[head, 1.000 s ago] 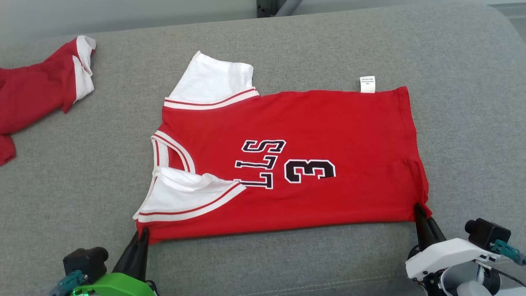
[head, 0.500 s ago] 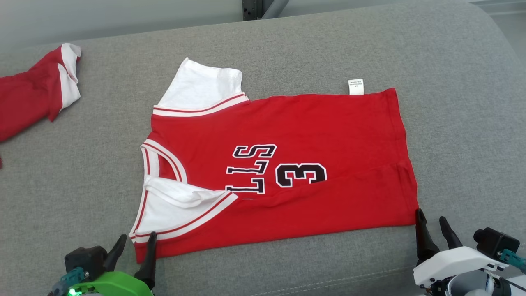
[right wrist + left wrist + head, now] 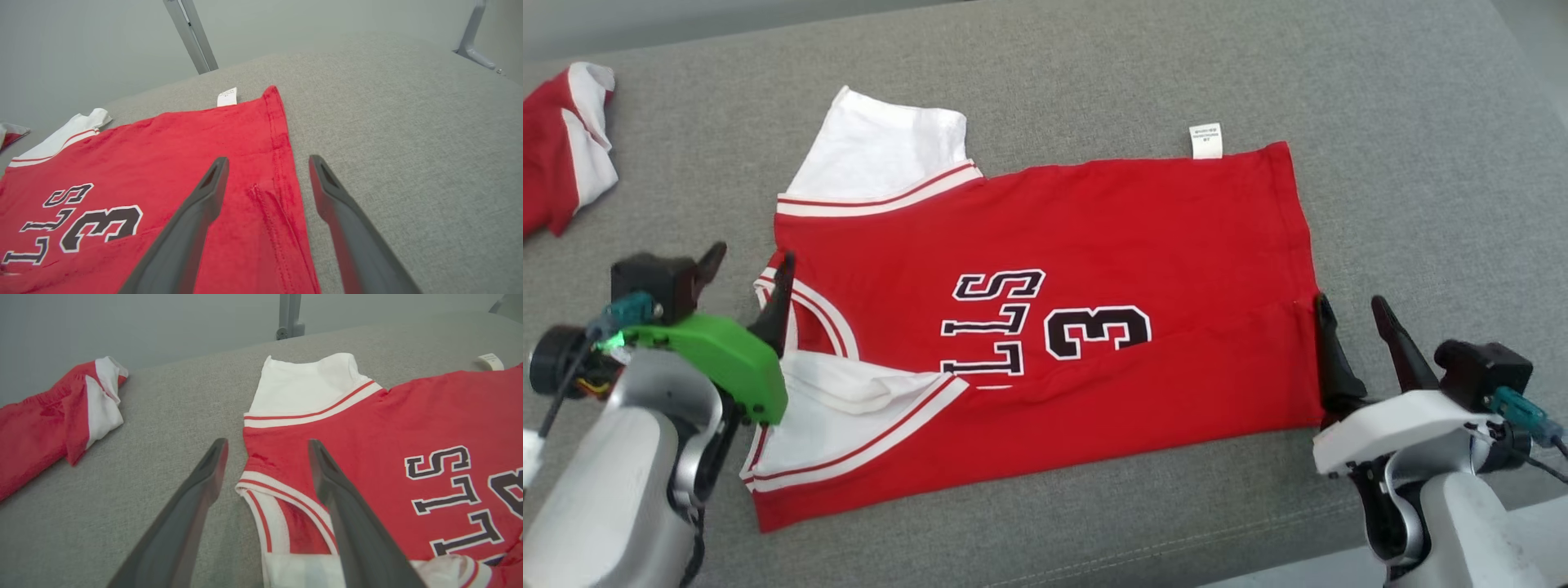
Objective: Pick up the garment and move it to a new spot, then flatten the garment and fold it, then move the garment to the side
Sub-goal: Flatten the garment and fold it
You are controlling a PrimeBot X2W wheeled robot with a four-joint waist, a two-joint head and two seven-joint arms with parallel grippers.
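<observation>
The garment (image 3: 1135,229) lies on the grey cushion (image 3: 1421,122) with its near side folded over the front. Its long axis runs from one gripper to the other, collar end at the left gripper (image 3: 752,255) and hem at the right gripper (image 3: 1350,301). Both have their jaws apart and empty, each straddling its own edge. Neither arm is nearer, so the fold likely needs both.
</observation>
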